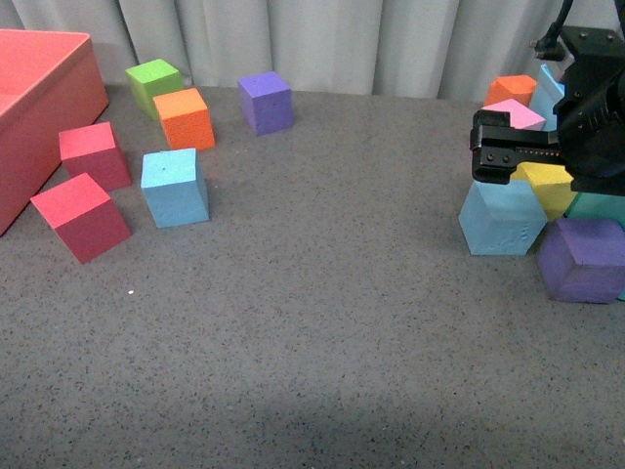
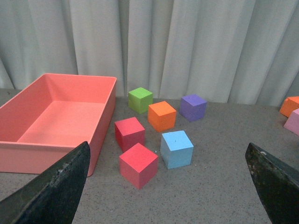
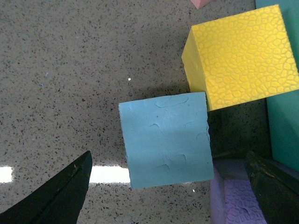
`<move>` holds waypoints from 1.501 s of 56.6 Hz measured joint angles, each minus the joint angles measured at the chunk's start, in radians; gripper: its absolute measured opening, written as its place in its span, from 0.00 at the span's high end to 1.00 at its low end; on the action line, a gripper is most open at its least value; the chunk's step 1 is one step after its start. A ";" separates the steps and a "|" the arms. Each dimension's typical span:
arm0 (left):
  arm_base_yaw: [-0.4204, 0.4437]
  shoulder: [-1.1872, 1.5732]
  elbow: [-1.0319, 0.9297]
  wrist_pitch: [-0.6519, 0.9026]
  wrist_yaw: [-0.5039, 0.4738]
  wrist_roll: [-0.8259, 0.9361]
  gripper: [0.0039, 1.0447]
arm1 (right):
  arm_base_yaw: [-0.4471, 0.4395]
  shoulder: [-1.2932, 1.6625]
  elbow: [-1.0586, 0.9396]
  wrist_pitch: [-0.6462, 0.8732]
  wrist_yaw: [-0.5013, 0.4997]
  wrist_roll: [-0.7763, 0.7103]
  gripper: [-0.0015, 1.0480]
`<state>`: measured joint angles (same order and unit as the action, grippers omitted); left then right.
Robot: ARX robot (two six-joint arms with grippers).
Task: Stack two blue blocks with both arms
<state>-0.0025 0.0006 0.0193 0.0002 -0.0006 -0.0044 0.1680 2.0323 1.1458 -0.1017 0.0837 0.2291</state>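
One blue block (image 1: 174, 187) sits on the left of the grey table beside two red cubes; the left wrist view shows it too (image 2: 176, 148), some way ahead of my open left gripper (image 2: 168, 154), whose arm is out of the front view. The other blue block (image 1: 501, 219) lies on the right, against a yellow cube. My right gripper (image 1: 500, 149) hangs open just above it. In the right wrist view that block (image 3: 166, 138), with faint embossed marks, lies between the spread fingers of the right gripper (image 3: 168, 156), untouched.
A large red bin (image 1: 39, 107) stands at far left. Red cubes (image 1: 80, 215), a green cube (image 1: 153, 82), an orange cube (image 1: 186, 117) and a purple cube (image 1: 266, 101) surround the left block. A yellow cube (image 3: 240, 58), a purple cube (image 1: 584, 259) and a pink cube (image 1: 516, 114) crowd the right one.
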 joint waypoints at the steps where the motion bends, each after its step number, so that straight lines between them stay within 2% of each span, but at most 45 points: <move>1: 0.000 0.000 0.000 0.000 0.000 0.000 0.06 | 0.000 0.004 0.003 -0.001 -0.002 0.000 0.09; 40: 0.000 0.000 0.000 0.000 0.000 0.000 0.06 | -0.013 0.184 0.155 -0.063 -0.029 0.012 0.09; 49: 0.000 0.000 0.000 0.000 0.000 0.000 0.06 | -0.013 0.201 0.172 -0.067 -0.028 0.009 0.26; 58: 0.000 0.000 0.000 0.000 0.000 0.000 0.06 | -0.013 0.209 0.185 -0.073 -0.027 0.006 0.49; 73: 0.000 0.000 0.000 0.000 0.000 0.000 0.06 | -0.012 0.206 0.188 -0.077 -0.034 0.005 0.54; 85: 0.000 0.000 0.000 0.000 0.000 0.000 0.06 | 0.048 0.202 0.246 -0.092 -0.079 0.030 0.55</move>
<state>-0.0025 0.0006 0.0193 0.0002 -0.0002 -0.0044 0.2161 2.2341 1.3922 -0.1936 0.0048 0.2592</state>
